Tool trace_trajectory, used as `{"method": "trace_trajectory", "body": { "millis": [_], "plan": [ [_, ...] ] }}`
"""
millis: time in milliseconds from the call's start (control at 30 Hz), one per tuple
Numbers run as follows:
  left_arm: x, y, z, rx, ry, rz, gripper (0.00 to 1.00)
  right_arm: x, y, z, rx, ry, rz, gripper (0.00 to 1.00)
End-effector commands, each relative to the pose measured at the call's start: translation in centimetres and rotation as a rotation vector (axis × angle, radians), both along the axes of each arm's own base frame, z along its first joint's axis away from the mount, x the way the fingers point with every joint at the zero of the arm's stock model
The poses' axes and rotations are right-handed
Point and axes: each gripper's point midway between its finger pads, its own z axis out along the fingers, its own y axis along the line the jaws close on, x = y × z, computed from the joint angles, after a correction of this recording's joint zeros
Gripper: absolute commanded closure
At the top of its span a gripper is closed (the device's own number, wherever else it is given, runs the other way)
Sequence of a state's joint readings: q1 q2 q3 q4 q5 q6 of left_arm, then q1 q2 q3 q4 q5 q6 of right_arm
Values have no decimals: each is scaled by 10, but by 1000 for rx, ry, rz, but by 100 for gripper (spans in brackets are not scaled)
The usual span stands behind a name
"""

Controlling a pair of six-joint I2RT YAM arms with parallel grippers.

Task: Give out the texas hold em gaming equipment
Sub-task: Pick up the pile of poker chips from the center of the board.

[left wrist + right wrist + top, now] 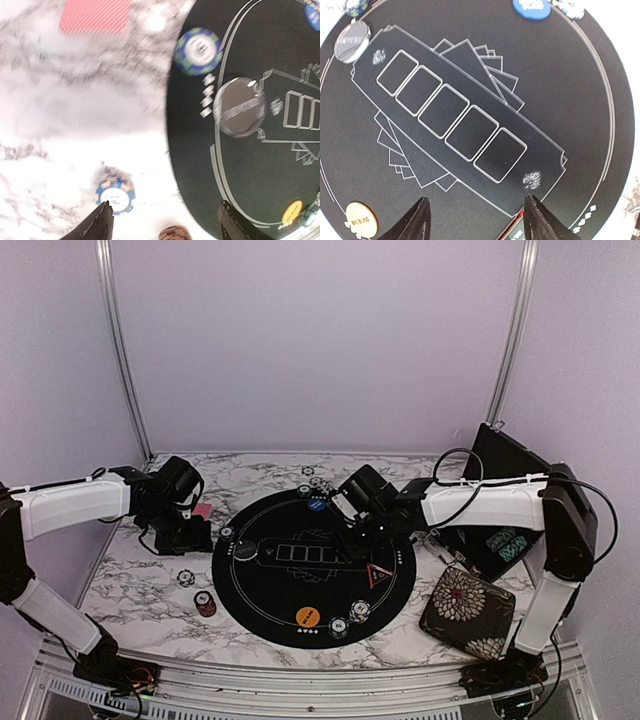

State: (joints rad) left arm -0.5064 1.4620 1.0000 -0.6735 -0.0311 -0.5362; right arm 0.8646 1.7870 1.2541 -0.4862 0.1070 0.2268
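Closest to the right wrist camera, the right gripper (pixel 476 197) hangs with its dark, tapered fingers spread wide and nothing between them. Just inside the finger at the view's right peeks the red edge of the small triangle (pixel 512 225), flat on the round black mat (pixel 580 100). Outside the other finger lies a flat orange disc (pixel 361 219) printed BIG BLIND. Ahead of the fingertips the mat's smooth face carries thin white line art — five rounded card outlines in a row over a fan of card shapes, with a pale emblem at each end. Farther ahead to the left, a glossy clear disc (pixel 352 37) bears lettering too blurred to read. To the right, a blue disc (pixel 531 6) has white letters cut off by the frame edge.

The left gripper (pixel 165 203) is likewise parted and empty, over the grey-veined white marble table (pixel 60 125). Between its fingers, at the bottom edge, sits a reddish-brown chip stack (pixel 175 233). Just past the finger at the view's left is a blue-and-orange striped chip (pixel 116 194). Farther ahead on the right, a blue-green striped chip (pixel 198 50) rests on the mat's rim. Farthest off — ahead and to the left — a pink-red card (pixel 95 15) with a fine cross-hatched back lies flat on the marble.
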Motion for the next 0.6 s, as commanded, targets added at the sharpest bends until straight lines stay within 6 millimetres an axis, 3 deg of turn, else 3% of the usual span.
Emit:
{"method": "trace_trajectory", "body": {
  "millis": [0,567],
  "plan": [
    [-25,23,-14,53,65,83,26,17,11,38,78,-88,22,38],
    [-30,36,-43,77,147,90,23,20,10,41,98,-96,43,37]
  ]
}}
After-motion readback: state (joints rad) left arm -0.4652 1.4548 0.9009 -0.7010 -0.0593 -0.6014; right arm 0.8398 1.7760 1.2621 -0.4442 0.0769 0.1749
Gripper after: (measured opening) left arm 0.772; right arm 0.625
